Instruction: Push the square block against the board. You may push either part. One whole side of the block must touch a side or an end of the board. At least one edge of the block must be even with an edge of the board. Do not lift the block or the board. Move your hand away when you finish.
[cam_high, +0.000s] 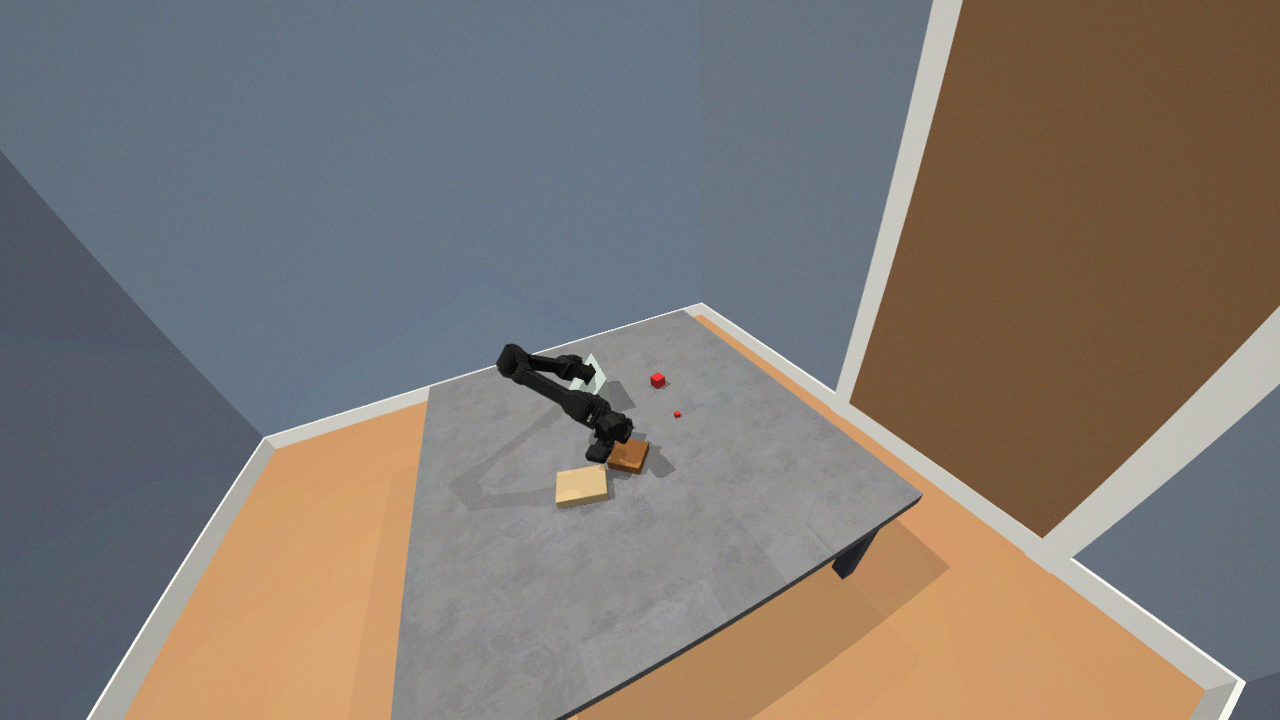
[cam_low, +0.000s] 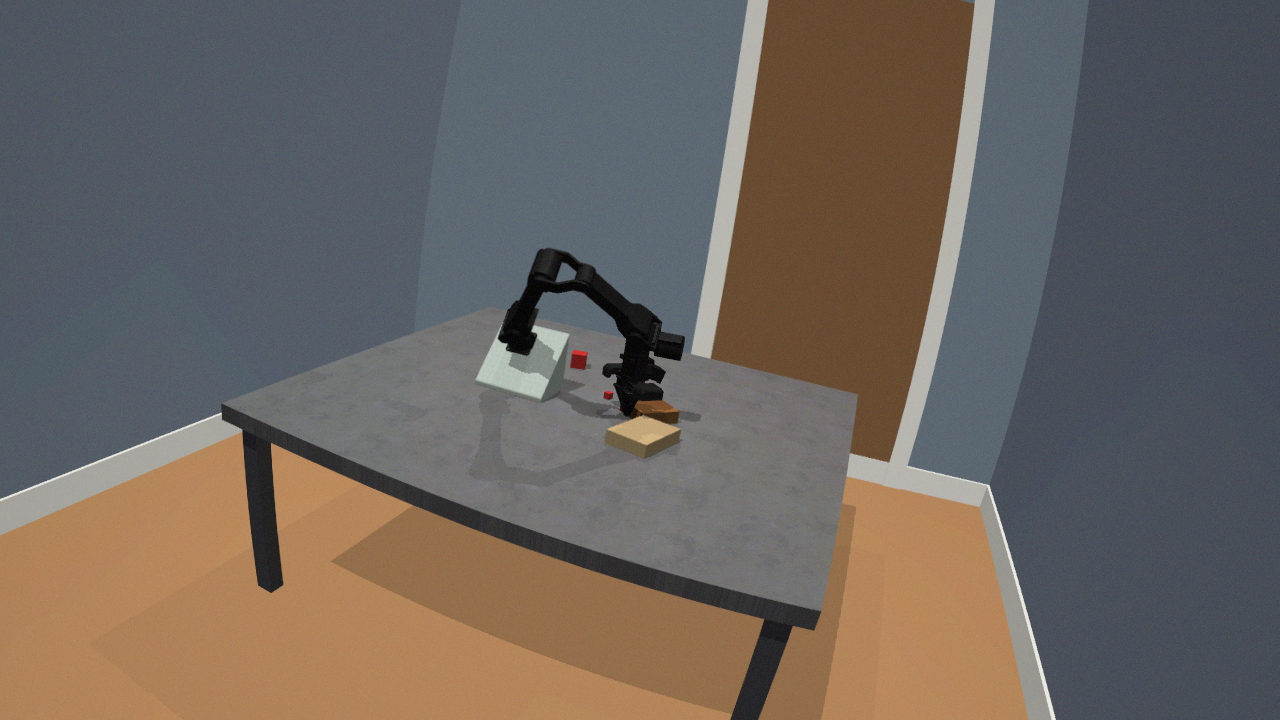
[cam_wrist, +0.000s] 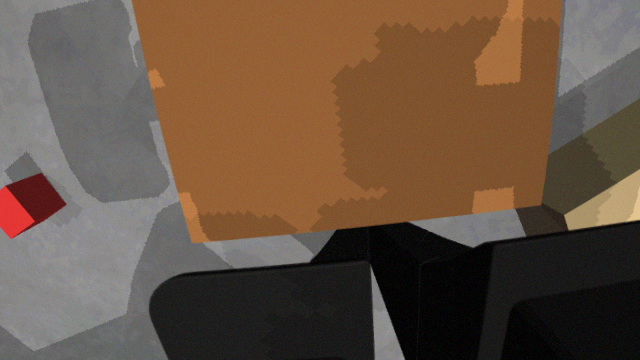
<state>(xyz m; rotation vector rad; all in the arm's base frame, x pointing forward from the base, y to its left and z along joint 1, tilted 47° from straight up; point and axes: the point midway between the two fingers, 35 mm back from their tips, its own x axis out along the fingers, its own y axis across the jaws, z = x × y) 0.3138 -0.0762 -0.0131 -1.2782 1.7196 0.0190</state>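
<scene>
The orange-brown square block (cam_high: 629, 455) (cam_low: 657, 411) (cam_wrist: 260, 125) lies flat on the table. The tan board (cam_high: 581, 485) (cam_low: 642, 433) (cam_wrist: 615, 205) lies flat beside it. One block corner is close to a board corner, and their facing sides stand at an angle. Whether they touch there I cannot tell. My gripper (cam_high: 601, 456) (cam_low: 629, 411) (cam_wrist: 362, 220) is shut and empty. It is low, with its tips right at the block's side nearest the wrist; contact is hard to tell. The tips' lower ends are hidden behind the block in the wrist view.
A pale green wedge (cam_high: 597, 374) (cam_low: 528, 380) stands by the arm's base. A larger red cube (cam_high: 657, 380) (cam_low: 579, 360) lies beyond it. A small red cube (cam_high: 677, 414) lies beyond the block, and a red cube (cam_wrist: 30, 205) shows left of the block in the wrist view.
</scene>
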